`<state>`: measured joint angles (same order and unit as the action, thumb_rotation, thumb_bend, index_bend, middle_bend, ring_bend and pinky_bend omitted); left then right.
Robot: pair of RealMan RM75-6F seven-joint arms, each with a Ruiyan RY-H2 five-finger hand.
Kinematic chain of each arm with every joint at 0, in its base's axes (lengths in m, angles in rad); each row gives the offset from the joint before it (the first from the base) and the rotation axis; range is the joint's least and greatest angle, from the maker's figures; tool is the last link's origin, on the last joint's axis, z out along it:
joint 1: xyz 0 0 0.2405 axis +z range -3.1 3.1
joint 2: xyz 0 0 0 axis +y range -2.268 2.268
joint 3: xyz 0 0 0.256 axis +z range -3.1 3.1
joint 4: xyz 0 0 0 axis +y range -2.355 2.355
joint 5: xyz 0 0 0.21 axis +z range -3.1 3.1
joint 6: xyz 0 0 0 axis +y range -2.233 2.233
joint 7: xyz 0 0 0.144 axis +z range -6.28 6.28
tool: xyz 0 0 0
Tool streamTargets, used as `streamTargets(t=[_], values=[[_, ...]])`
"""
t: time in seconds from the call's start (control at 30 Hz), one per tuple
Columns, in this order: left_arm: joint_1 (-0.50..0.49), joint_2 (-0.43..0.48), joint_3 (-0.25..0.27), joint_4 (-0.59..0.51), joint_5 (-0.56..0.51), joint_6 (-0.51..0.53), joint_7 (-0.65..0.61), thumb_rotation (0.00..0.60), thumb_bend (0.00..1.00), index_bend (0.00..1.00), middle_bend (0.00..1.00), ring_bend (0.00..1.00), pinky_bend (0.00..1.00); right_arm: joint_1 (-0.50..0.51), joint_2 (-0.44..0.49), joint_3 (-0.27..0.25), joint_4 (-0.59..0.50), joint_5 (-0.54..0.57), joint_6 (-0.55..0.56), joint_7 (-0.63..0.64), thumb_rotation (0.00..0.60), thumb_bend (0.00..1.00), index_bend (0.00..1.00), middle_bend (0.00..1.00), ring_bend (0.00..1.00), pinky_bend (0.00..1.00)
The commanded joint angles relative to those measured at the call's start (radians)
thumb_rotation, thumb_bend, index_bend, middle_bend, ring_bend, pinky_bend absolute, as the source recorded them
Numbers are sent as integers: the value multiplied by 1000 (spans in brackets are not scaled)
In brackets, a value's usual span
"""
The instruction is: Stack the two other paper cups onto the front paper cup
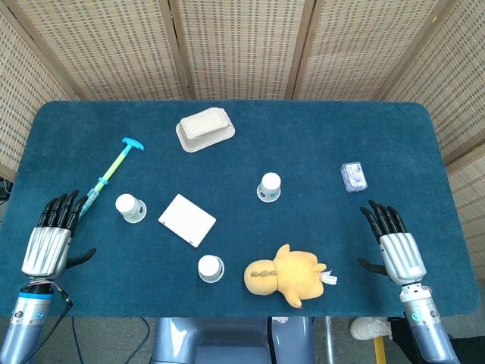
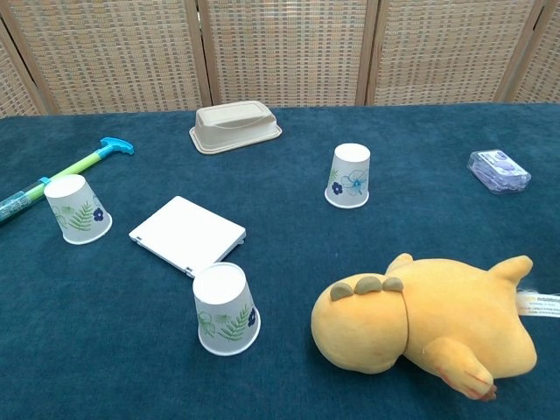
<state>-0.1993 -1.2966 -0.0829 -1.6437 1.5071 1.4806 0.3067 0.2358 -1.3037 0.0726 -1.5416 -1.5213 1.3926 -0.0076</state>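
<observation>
Above the blue table [image 1: 318, 129], your left hand [image 1: 48, 241] hovers at the left edge with fingers spread wide, holding nothing; its fingertips are near the lower end of the green and blue stick with a T-shaped handle, though contact cannot be told. Your right hand [image 1: 395, 248] hovers above the table near the right edge, equally open and empty, well apart from everything (only the head view shows either hand).

Around them, largest first: one yellow plush toy [image 2: 424, 322] lies at the front, just right of the front paper cup [image 2: 226, 309]. One beige lidded tray [image 2: 234, 128] sits at the back. One flat white box [image 2: 187, 234] lies between the front cup and the left paper cup [image 2: 78, 208], near both but touching neither. One small clear packet [image 2: 499, 170] rests toward the right, beyond your right hand.

Count of cups: three, all upside down and all separate. The front one stands near the table's near edge; the left one is beside the green and blue stick; the middle paper cup [image 2: 350, 175] stands alone behind the plush toy.
</observation>
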Motion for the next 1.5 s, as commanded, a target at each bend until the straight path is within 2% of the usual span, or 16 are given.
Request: streamTargets(t=[0.03, 0.23, 0.33, 0.4, 0.53, 0.6, 0.83, 0.97, 1.1, 1.5], values=[[-2, -1, 1, 1, 0, -5, -1, 600, 1, 0, 0, 0, 59, 1, 0, 1, 0, 0, 0, 2, 600, 175, 0, 0, 0, 0], [-10, 6, 3, -12, -7, -25, 2, 600, 18, 0, 0, 0, 59, -1, 6, 2, 1, 2, 0, 19, 600, 175, 0, 0, 0, 0], [-18, 21, -4, -28, -29, -50, -7, 600, 87, 0, 0, 0, 60, -3, 10, 3, 0, 0, 6, 29, 600, 175, 0, 0, 0, 0], [-35, 45, -16, -40, -55, -85, -6, 600, 107, 0, 0, 0, 63, -4, 12, 3, -1, 0, 5, 34, 600, 175, 0, 0, 0, 0], [-113, 123, -82, -64, -154, -212, 18, 600, 120, 0, 0, 0, 66, -4, 16, 3, -5, 1, 2, 39, 600, 175, 0, 0, 0, 0], [-139, 140, -96, -68, -188, -257, 23, 600, 141, 22, 0, 0, 79, -3, 18, 3, -9, 4, -2, 41, 600, 175, 0, 0, 0, 0], [-259, 109, -145, 5, -346, -413, 101, 600, 170, 117, 0, 0, 102, -4, 23, 5, -11, 8, -5, 51, 600, 175, 0, 0, 0, 0], [-311, 97, -157, 23, -422, -498, 105, 600, 176, 181, 0, 0, 102, -4, 25, 7, -10, 12, -6, 59, 600, 175, 0, 0, 0, 0], [-366, 79, -153, 53, -486, -565, 132, 600, 177, 206, 0, 0, 102, -5, 29, 10, -7, 15, -5, 69, 600, 175, 0, 0, 0, 0], [-438, 19, -115, 104, -576, -581, 225, 600, 179, 211, 0, 0, 100, -7, 37, 15, -6, 19, -3, 92, 600, 175, 0, 0, 0, 0]])
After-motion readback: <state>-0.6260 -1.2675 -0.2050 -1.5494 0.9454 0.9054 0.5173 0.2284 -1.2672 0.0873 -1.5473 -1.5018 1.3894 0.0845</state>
